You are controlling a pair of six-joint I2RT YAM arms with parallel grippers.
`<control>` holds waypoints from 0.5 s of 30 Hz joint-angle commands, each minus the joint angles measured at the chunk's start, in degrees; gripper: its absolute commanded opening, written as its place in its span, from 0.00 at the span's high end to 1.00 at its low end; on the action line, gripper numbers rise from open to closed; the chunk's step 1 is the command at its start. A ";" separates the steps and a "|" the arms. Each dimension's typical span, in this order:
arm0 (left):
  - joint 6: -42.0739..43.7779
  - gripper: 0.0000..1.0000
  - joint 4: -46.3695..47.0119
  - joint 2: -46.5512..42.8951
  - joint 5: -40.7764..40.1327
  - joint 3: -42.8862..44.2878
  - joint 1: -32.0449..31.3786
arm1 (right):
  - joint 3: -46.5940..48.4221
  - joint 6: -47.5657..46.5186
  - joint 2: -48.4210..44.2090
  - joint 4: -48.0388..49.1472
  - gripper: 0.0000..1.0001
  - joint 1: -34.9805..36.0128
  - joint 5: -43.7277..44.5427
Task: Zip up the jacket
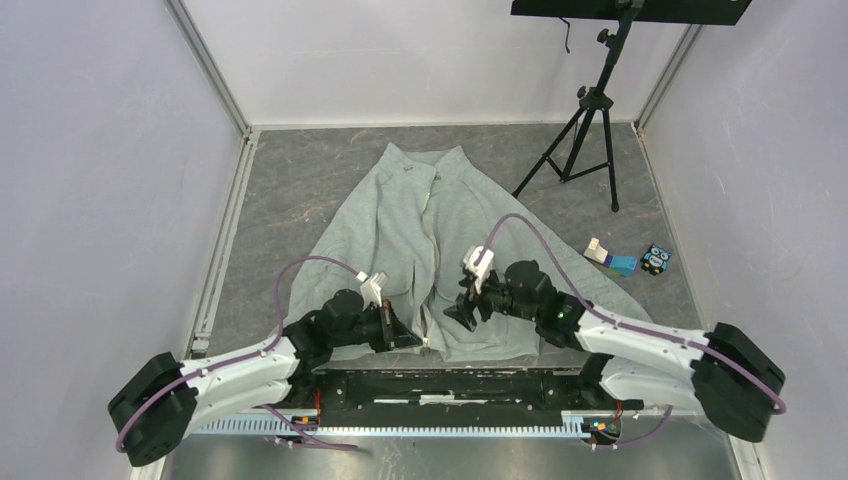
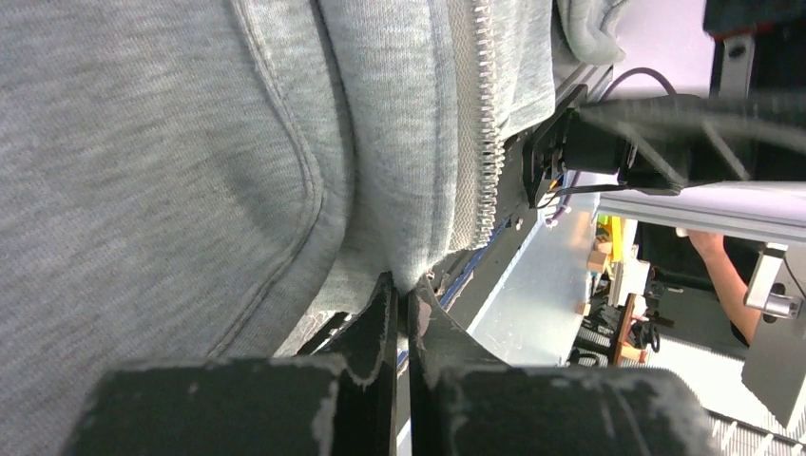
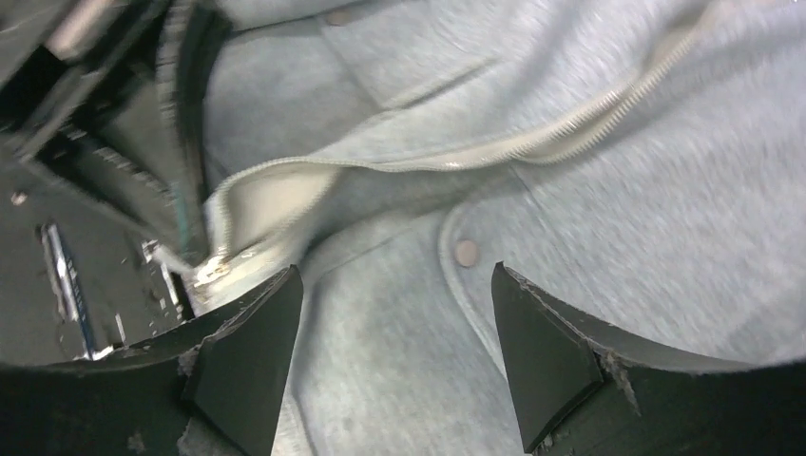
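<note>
The left gripper has its fingers pressed almost together, their tips nipping the bottom hem of the grey jacket just beside the pale zipper, whose teeth line the fabric's edge. A curved pocket seam runs further left.

White walls, mottled grey floor — black tripod far right

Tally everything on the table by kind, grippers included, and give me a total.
Jacket: 1
Grippers: 2 (left gripper, right gripper)
Tripod: 1
Small items: 2 (white-blue block, black-blue toy)
Total: 6
</note>
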 commanded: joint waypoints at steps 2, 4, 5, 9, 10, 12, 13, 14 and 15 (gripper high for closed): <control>-1.83 0.98 -0.60 0.59 5.37 2.52 0.27 | -5.00 -17.35 -8.03 2.02 0.21 11.18 10.22; -1.66 0.98 -1.46 0.08 5.81 2.57 0.45 | -8.46 -22.34 -9.51 6.98 0.18 14.95 10.96; -1.62 0.98 -1.92 -0.24 5.94 2.61 0.56 | -10.49 -24.83 -9.93 10.34 0.18 16.64 11.57; -2.08 0.98 -3.03 -2.22 6.40 2.25 0.95 | -14.97 -37.27 -8.97 18.21 0.15 24.43 12.30; -2.28 0.98 -3.19 -2.63 6.44 2.10 1.14 | -15.82 -40.61 -7.82 20.59 0.13 27.13 13.99; -2.41 0.98 -3.88 -2.93 6.63 2.24 1.43 | -16.14 -43.41 -4.79 25.00 0.13 31.49 19.20; -2.42 0.98 -4.09 -2.92 6.94 2.34 1.57 | -15.66 -44.30 -2.75 26.73 0.13 33.48 21.47; -2.58 0.98 -4.10 -2.84 7.28 2.43 1.61 | -15.42 -45.33 -0.73 28.84 0.13 35.31 24.03; -2.74 0.98 -4.10 -2.84 7.35 2.44 1.71 | -15.76 -46.92 0.89 32.72 0.12 37.83 27.79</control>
